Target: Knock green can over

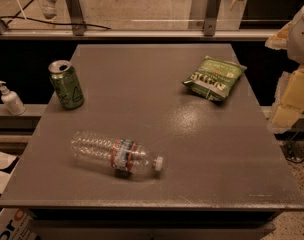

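Observation:
The green can (66,84) stands upright near the table's left edge, at the back left, with its opened silver top showing. It has dark triangular markings on its side. My gripper (290,86) shows as pale white and yellowish shapes at the right edge of the camera view, beside the table's right side. It is far from the can, across the whole width of the table, and holds nothing that I can see.
A clear plastic bottle (117,155) lies on its side at the front left of the grey table (202,149). A flat green snack bag (214,78) lies at the back right. A white pump bottle (10,99) stands on a ledge left of the table.

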Tool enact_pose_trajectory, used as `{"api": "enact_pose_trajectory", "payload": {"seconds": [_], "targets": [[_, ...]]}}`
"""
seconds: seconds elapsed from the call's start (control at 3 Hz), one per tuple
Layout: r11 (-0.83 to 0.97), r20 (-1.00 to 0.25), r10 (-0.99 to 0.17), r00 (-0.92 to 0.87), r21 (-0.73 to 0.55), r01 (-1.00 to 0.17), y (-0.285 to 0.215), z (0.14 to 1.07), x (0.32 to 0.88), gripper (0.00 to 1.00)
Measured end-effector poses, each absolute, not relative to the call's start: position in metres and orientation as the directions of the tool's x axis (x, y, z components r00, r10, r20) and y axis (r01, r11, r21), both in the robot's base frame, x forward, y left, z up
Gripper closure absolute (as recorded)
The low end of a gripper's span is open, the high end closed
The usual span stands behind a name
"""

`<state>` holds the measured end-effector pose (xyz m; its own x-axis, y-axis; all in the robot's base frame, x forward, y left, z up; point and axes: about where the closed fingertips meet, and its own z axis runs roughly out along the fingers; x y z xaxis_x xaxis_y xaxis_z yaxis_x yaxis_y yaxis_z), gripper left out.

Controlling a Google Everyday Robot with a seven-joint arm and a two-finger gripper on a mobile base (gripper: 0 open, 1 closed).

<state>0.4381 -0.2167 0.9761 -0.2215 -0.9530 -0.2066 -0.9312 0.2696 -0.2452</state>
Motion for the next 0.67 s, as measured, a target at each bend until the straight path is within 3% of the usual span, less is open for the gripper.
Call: {"api": "enact_pose_trajectory", "payload": {"seconds": [0.67], "targets": [[0.27,-0.209,-0.953,-0.221,-0.245,-0.931,-0.2162,0.9756,0.4385,0.0]]}}
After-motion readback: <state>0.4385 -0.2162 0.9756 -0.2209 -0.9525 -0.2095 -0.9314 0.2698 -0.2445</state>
